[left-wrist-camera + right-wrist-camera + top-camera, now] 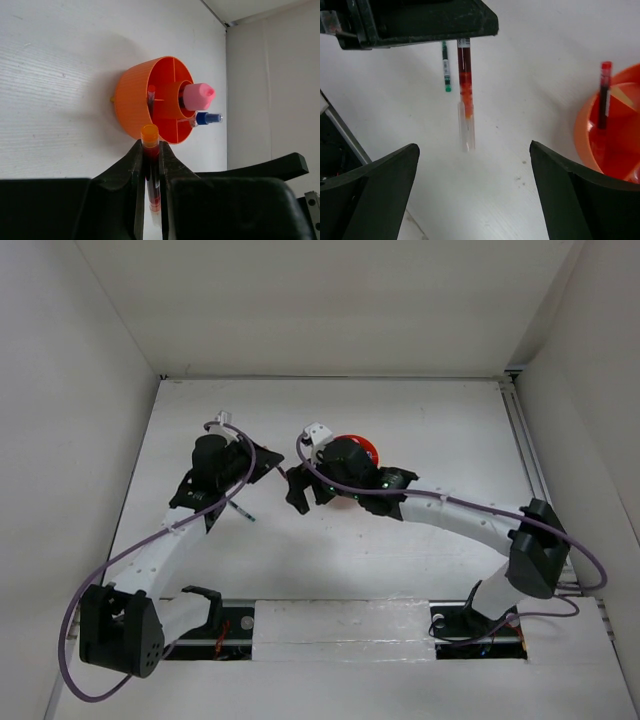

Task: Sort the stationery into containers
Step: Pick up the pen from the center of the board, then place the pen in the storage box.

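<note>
Orange-capped pen [150, 152] sits clenched in left fingers [129, 172], partly seen from above; right fingers [375, 187] spread apart.

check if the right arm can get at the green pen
Probably not cleanly: the green pen lies right by the left tool, whose orange-capped pen hangs between it and the open right tool.

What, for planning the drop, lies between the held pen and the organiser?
Only bare table, in the right wrist view, between the pen and the organiser.
</note>
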You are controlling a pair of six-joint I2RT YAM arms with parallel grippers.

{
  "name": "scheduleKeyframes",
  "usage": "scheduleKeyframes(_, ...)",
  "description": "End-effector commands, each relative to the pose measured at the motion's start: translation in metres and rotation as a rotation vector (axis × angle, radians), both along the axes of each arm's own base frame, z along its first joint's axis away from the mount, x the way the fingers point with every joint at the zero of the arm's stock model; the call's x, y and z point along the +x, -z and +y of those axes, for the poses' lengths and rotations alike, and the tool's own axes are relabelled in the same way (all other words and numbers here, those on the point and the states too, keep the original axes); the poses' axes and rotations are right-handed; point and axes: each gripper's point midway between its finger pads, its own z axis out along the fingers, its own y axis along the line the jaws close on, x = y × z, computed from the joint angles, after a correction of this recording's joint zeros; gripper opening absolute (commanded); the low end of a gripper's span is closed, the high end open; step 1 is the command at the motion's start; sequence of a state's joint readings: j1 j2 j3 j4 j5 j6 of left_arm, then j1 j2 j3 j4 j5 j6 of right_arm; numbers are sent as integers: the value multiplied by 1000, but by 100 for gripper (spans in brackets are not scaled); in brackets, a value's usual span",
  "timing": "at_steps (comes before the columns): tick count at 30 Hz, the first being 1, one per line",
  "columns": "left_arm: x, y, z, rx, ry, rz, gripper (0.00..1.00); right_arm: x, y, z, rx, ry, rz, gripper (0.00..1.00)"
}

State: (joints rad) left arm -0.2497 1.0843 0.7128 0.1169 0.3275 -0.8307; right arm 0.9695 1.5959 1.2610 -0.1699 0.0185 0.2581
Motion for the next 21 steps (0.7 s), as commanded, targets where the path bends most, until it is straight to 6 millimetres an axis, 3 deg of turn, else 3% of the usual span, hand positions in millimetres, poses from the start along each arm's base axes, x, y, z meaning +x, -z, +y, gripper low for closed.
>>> scheduleKeyframes(1,17,-36,-6,-11,12,-153,0,8,-44,-28,49,102,-104,98)
scheduleKeyframes(2,20,-47,-7,-21,11,-191,0,6,-42,-37,33,120,-105,100)
scheduleKeyframes(3,23,-45,-8,-20,11,-190,0,4,-58,-49,48,136,-137,100)
scheduleKeyframes(5,28,-54,-8,-20,-5,-215,0,2,-58,-72,6,188,-158,100)
scheduleKeyframes(6,28,-56,-11,-20,-5,-224,0,-3,-73,-85,32,208,-182,100)
scheduleKeyframes(8,37,-70,-11,-13,-55,-262,0,-4,-77,-107,6,261,-192,100)
scheduleKeyframes(9,34,-68,-27,11,-37,-255,0,-5,-86,-122,14,284,-212,100)
scheduleKeyframes(10,40,-72,-27,50,-95,-269,0,-7,-91,-129,14,295,-218,100)
scheduleKeyframes(11,36,-80,-51,85,-59,-283,0,-10,-97,-144,11,326,-228,100)
scheduleKeyframes(12,37,-86,-60,89,-70,-293,0,-8,-89,-151,-19,345,-218,100)
scheduleKeyframes(14,44,-93,-65,122,-117,-301,0,-17,-101,-166,-2,357,-232,100)
scheduleKeyframes(20,47,-75,-91,162,-205,-306,0,-31,-123,-207,40,422,-274,100)
scheduleKeyframes(21,43,-74,-98,184,-240,-320,0,-33,-117,-212,19,430,-268,100)
